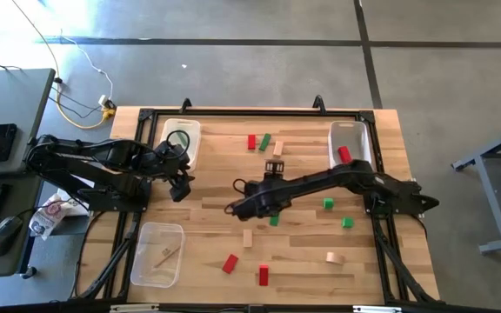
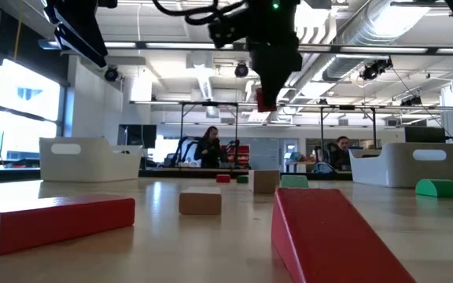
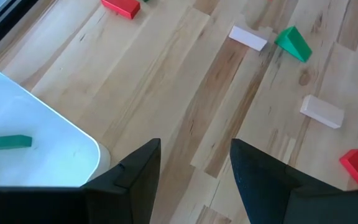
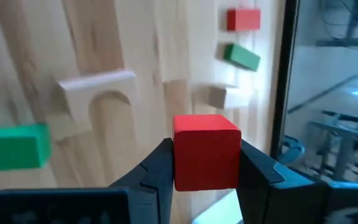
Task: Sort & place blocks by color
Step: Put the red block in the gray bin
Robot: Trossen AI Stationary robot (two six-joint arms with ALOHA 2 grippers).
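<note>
at the left of the bench the left gripper hangs released, fingers spread over bare wood just beside the far-left bin, which holds one green bar; the near-left bin has a plain wood piece in it. in the middle the right gripper is clenched on a red cube, lifted clear of the bench, its fingers on two opposite flat faces. the cube looks like painted wood, so i judge it light, stiff and not fragile, though the smooth paint may slip; flat parallel faces are the place to take hold of any of these blocks. below it lie a plain arch and a green block. loose blocks are scattered further right: green cubes, a plain piece, reds near the front. the far-right bin holds a red block
</note>
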